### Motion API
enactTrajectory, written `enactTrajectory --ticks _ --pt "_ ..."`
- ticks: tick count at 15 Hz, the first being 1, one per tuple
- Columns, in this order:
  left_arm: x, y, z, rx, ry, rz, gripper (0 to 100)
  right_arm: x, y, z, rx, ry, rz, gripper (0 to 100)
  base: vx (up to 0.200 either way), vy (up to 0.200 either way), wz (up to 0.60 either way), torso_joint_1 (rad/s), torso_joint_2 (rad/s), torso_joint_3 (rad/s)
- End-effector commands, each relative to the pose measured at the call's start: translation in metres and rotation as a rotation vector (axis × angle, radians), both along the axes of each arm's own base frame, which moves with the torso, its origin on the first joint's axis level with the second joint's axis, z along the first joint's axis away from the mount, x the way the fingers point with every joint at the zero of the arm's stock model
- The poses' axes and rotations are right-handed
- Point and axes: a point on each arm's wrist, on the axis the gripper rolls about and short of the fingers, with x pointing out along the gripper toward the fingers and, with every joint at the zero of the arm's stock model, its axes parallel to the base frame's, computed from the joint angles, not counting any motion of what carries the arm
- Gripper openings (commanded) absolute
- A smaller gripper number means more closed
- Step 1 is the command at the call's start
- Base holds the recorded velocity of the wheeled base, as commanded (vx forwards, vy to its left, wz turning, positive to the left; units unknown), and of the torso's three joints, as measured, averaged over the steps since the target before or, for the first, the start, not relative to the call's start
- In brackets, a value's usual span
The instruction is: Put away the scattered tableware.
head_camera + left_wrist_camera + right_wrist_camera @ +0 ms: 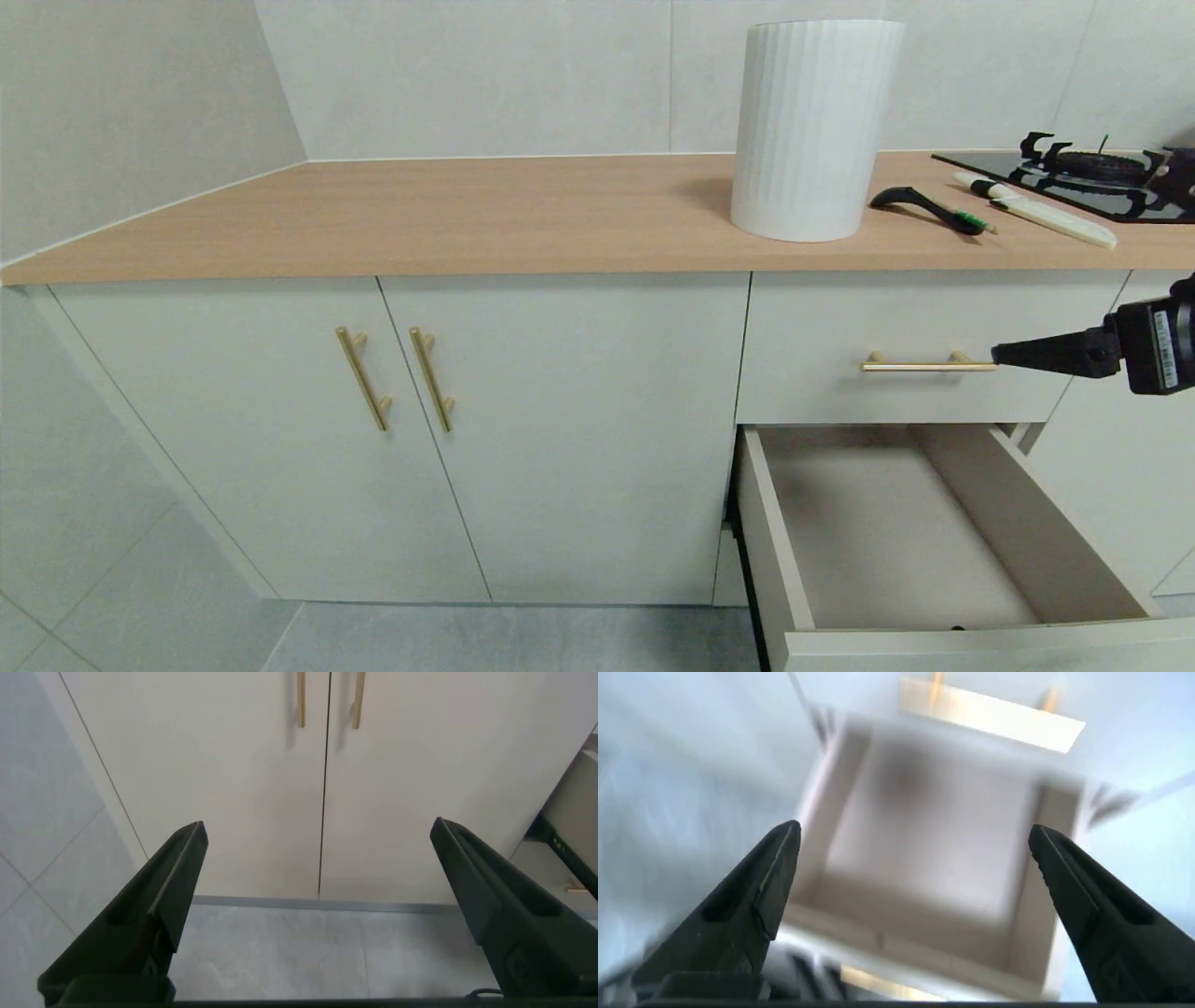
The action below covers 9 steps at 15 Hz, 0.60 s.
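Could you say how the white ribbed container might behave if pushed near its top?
Standing upright and taller than wide, the white ribbed container may tip. Pushed low, it would probably slide on the smooth counter.

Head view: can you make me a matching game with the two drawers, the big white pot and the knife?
Things:
1. lower drawer
2. upper drawer
3. white pot
4. knife

States:
A. lying flat beside the stove
B. pulled open
C. shut
D. standing upright on the counter

Pairs: 1-B, 2-C, 3-D, 4-A
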Motion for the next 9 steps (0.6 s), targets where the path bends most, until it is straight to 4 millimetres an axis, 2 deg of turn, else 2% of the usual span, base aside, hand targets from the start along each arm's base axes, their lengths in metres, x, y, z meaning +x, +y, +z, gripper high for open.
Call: enactTrajectory --ticks 1,4,7,9 --pt "0.000 0.000 0.000 0.000 -0.001 0.000 100 0.004 0.000 0.014 0.009 -0.047 -0.003 100 0.000 0.000 0.00 0.000 0.00 0.000" --pt "0.000 0.000 0.000 0.000 -0.001 0.000 100 0.023 0.000 0.002 -0.010 -0.004 -0.016 100 0.000 0.000 0.00 0.006 -0.07 -0.064" --pt "0.000 0.000 0.000 -0.002 0.000 0.000 100 0.024 -0.001 0.005 -0.011 -0.040 -0.029 100 0.000 0.000 0.00 0.031 -0.22 -0.326" --pt "0.000 0.000 0.000 0.000 0.000 0.000 100 0.024 -0.001 0.005 -0.016 -0.043 -0.042 100 0.000 0.000 0.00 0.068 -0.56 -0.356"
